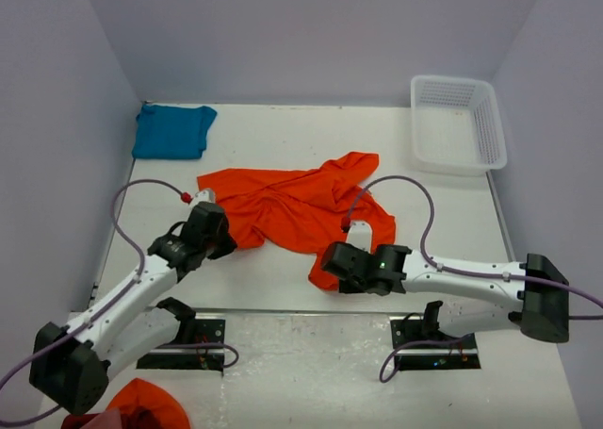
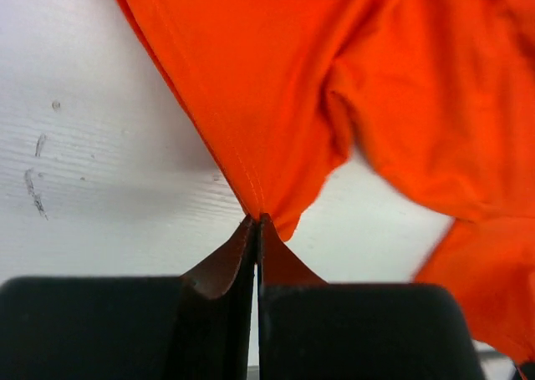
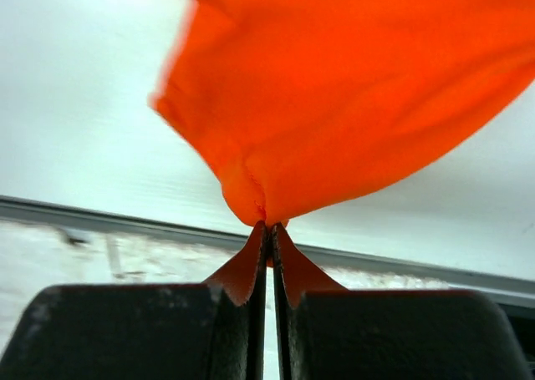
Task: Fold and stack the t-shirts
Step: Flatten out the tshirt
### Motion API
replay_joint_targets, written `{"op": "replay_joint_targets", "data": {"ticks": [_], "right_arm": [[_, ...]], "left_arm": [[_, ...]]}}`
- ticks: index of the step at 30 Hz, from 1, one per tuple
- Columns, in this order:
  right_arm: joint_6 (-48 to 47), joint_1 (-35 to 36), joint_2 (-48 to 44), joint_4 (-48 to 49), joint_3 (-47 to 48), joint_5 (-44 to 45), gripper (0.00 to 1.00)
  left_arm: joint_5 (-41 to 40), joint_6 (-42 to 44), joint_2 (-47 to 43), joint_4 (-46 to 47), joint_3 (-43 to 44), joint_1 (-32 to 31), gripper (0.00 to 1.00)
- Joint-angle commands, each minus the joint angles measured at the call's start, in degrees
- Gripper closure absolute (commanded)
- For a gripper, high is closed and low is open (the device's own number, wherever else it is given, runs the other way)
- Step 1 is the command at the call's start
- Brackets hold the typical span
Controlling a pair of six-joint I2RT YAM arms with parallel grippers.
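Note:
The orange t-shirt lies crumpled across the middle of the table. My left gripper is shut on its near left corner, a hemmed edge in the left wrist view. My right gripper is shut on its near right corner, a bunched fold in the right wrist view. The cloth stretches away from the left jaws and the cloth hangs above the right jaws. The teal-blue t-shirt lies folded at the far left corner, apart from both grippers.
A white plastic basket stands at the far right. More orange cloth sits off the table at the bottom left. Grey walls close the far side and both sides. The table's front edge runs on the near side of the right gripper.

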Motion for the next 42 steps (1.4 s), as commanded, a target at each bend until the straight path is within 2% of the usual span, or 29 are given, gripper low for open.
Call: {"op": "replay_joint_targets", "data": {"ticks": [1, 5, 10, 13, 14, 16, 17, 20, 23, 26, 28, 29, 31, 32, 33, 35, 36, 37, 40, 42], "right_arm": [[-5.0, -2.7, -0.1, -6.1, 9.9, 8.7, 1.00], [-15.5, -8.0, -2.3, -12.6, 23.6, 16.2, 1.00], [-28.0, -16.6, -6.3, -16.6, 39.4, 22.1, 1.00], [-38.2, -18.1, -7.2, -16.4, 51.4, 25.9, 1.00], [-43.2, -18.3, -6.8, -16.4, 58.0, 26.7, 1.00], [-47.8, -18.8, -4.8, -16.4, 64.8, 27.8, 1.00], [-51.4, -18.8, -4.2, -16.4, 71.7, 28.5, 1.00], [-58.3, -18.7, -2.7, -14.7, 82.9, 26.7, 1.00], [-64.6, -18.8, -2.9, -10.2, 87.3, 25.8, 1.00], [-71.7, -19.0, -0.6, -3.9, 89.7, 27.7, 1.00], [-73.2, -22.7, 2.2, -3.2, 93.1, 24.2, 1.00], [-73.2, -24.6, 5.7, -3.1, 94.2, 21.9, 1.00], [-71.5, -32.1, 8.9, -2.9, 96.5, 14.2, 1.00], [-70.3, -37.4, 12.5, -2.9, 98.4, 8.6, 1.00], [-68.2, -39.8, 14.4, -3.0, 99.2, 5.7, 1.00], [-66.4, -44.4, 20.4, -3.0, 100.8, -0.6, 1.00], [-66.0, -48.5, 22.7, -3.0, 101.8, -3.6, 1.00], [-64.2, -50.1, 24.8, -3.0, 103.7, -7.4, 1.00], [-64.3, -55.0, 31.3, 0.1, 104.8, -11.9, 1.00], [-64.7, -56.9, 34.2, 1.9, 105.7, -13.0, 1.00]], "left_arm": [[1.4, 3.6, -8.8, -8.2, 9.0, 0.1, 1.00], [-1.1, 7.5, -12.0, -17.8, 21.9, 0.1, 1.00], [-4.6, 12.6, -11.4, -23.5, 35.7, 0.1, 1.00], [-7.4, 16.1, -8.6, -25.4, 44.6, 0.1, 1.00], [-8.6, 16.9, -7.6, -26.4, 48.9, 0.1, 1.00], [-9.6, 19.6, -4.3, -27.6, 53.6, 0.1, 1.00], [-10.3, 20.5, -3.4, -27.9, 57.9, 0.1, 1.00], [-12.6, 23.1, -0.1, -28.8, 64.5, 0.1, 1.00], [-16.0, 26.0, 3.8, -28.9, 74.0, 0.1, 1.00], [-17.6, 29.1, 10.3, -28.6, 78.6, 0.3, 1.00], [-13.7, 30.2, 16.6, -26.3, 80.3, 3.6, 1.00], [-6.7, 31.2, 18.9, -25.4, 81.3, 6.3, 1.00], [-2.2, 31.6, 25.5, -22.2, 82.5, 12.4, 1.00], [3.7, 32.0, 30.4, -21.4, 84.3, 17.0, 1.00], [8.9, 32.2, 33.4, -21.3, 86.0, 19.0, 1.00], [11.7, 33.0, 39.1, -21.8, 93.4, 22.0, 1.00], [14.1, 33.2, 44.9, -22.0, 95.9, 25.3, 1.00], [17.8, 33.5, 47.9, -23.1, 101.9, 26.8, 1.00], [24.2, 34.2, 58.2, -22.5, 111.0, 32.5, 1.00], [30.7, 33.4, 62.5, -18.5, 112.2, 36.3, 1.00]]}}
